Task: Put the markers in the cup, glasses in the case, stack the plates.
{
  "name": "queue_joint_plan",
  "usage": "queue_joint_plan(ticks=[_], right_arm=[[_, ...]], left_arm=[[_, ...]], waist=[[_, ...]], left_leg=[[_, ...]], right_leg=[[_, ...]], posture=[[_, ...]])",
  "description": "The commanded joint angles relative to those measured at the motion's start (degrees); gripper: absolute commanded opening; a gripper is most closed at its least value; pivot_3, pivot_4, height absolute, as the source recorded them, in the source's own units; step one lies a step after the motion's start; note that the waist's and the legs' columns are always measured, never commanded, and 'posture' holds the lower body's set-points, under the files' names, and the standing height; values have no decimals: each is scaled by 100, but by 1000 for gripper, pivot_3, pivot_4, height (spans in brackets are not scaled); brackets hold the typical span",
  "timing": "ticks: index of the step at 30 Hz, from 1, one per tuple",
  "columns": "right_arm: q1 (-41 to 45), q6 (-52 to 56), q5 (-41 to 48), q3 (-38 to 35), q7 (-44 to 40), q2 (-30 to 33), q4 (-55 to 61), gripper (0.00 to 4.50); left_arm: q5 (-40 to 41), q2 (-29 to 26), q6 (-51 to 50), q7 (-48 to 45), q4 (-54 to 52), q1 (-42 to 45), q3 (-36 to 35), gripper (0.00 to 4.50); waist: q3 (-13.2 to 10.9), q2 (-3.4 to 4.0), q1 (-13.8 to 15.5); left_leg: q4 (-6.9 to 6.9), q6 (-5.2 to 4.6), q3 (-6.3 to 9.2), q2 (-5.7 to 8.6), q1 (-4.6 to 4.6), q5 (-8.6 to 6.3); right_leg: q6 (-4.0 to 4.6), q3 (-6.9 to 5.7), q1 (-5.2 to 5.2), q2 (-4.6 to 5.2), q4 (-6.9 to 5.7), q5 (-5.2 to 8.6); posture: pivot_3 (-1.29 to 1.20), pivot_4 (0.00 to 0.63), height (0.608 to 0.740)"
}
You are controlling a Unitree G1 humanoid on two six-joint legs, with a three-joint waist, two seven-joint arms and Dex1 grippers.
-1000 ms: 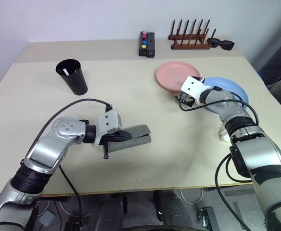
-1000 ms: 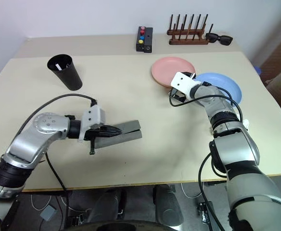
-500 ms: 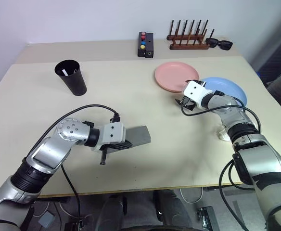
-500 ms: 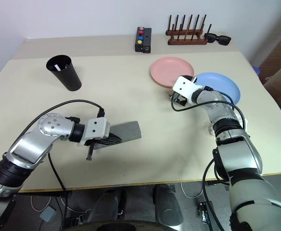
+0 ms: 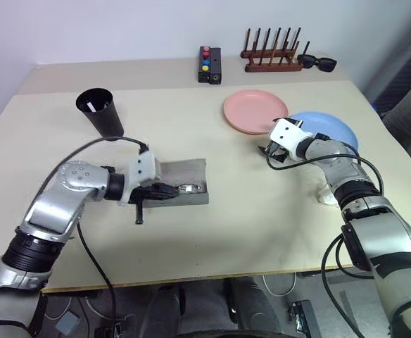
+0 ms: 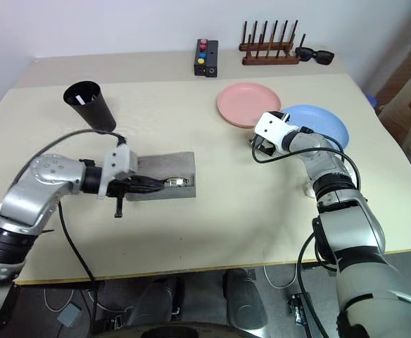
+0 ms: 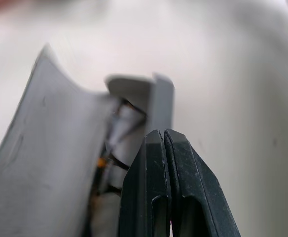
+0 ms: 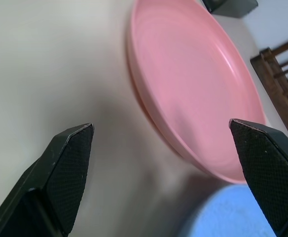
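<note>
On the counter [image 5: 262,211] I see the pink plate [image 5: 255,111] beside the blue plate [image 5: 325,129], my right hand [image 5: 269,149] spread wide before them. The grey case [image 5: 181,184] lies open, glasses [image 5: 189,188] inside, my left hand [image 5: 165,189] pinched shut at it.

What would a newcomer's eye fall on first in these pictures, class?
The grey case lying open near the table's middle, glasses inside, with the shut left gripper at it. Then the pink plate and blue plate side by side, the open right gripper before them.
</note>
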State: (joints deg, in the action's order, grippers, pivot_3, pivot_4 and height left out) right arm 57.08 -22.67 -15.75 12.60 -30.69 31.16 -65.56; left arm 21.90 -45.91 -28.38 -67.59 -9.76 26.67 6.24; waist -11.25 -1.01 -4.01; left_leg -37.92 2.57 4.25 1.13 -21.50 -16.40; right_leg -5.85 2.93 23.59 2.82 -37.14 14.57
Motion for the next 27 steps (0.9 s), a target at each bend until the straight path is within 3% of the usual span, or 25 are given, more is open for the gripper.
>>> queue_joint_plan(ticks=[1, 8, 14, 20, 27], right_arm=[[307, -18, -93, -28, 65, 53, -157, 4500], [509, -47, -284, 35, 178, -3, -459, 4500], [424, -115, -264, -34, 204, -83, -382, 4500], [140, -217, -61, -157, 8, -61, 30, 4500], [-782, 214, 388, -405, -310, 58, 1901, 4500]], left_arm=[[514, -88, -280, 9, -117, 101, -624, 22], [387, 154, -244, 1054, 573, 665, -1315, 22], [-603, 316, 523, 1492, 1200, 957, -680, 22], [-1177, 563, 1238, 1081, 2325, 1391, -15, 22], [-1464, 590, 1948, 318, 3265, 1982, 302, 22]], waist=[[0, 0, -8], [0, 0, 16], [0, 0, 4], [0, 0, 6], [0, 0, 8]], left_leg=[[0, 0, -1, 0, 0, 0], [0, 0, 2, 2, 0, 0], [0, 1, 0, 5, -1, 1], [0, 2, 0, 6, -2, 1], [0, 2, -2, 6, -8, 1]], right_leg=[[0, 0, 1, 0, 0, 0], [0, 0, 0, 1, 0, 0], [-1, 0, 1, 5, 1, -1], [-1, -1, 3, 3, -1, -1], [-2, 0, 9, 4, -1, -1]], posture=[[0, 150, 735], [0, 150, 735], [0, 150, 735], [0, 150, 735], [0, 150, 735]])
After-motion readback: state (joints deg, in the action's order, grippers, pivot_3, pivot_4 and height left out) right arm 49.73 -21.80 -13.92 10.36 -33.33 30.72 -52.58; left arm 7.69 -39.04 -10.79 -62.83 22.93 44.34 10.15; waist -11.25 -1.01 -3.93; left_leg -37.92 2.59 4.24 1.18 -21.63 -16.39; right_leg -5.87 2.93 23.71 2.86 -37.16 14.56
